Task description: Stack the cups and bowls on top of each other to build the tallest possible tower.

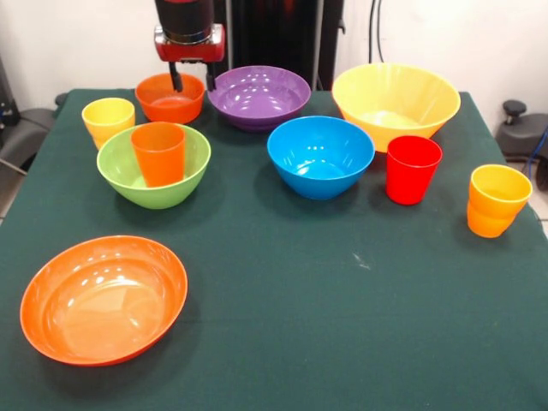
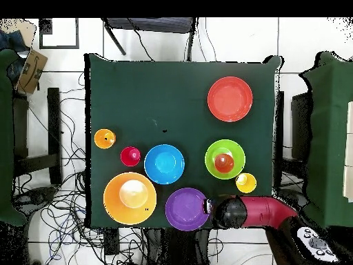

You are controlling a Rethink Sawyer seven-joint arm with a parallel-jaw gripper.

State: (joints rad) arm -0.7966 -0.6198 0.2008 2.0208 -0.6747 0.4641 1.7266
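End effector (image 1: 192, 82) hangs over the small orange bowl (image 1: 169, 98) at the far side of the bench (image 1: 342, 325), its two fingers spread, one above the bowl and one between that bowl and the purple bowl (image 1: 259, 96); nothing is pinched. An orange cup (image 1: 159, 152) stands upright inside the green bowl (image 1: 154, 167). Beside the green bowl stands a yellow cup (image 1: 108, 121). The blue bowl (image 1: 320, 156), big yellow bowl (image 1: 396, 104), red cup (image 1: 413, 169), yellow-orange cup (image 1: 497, 199) and wide orange bowl (image 1: 104, 299) each stand apart on the bench.
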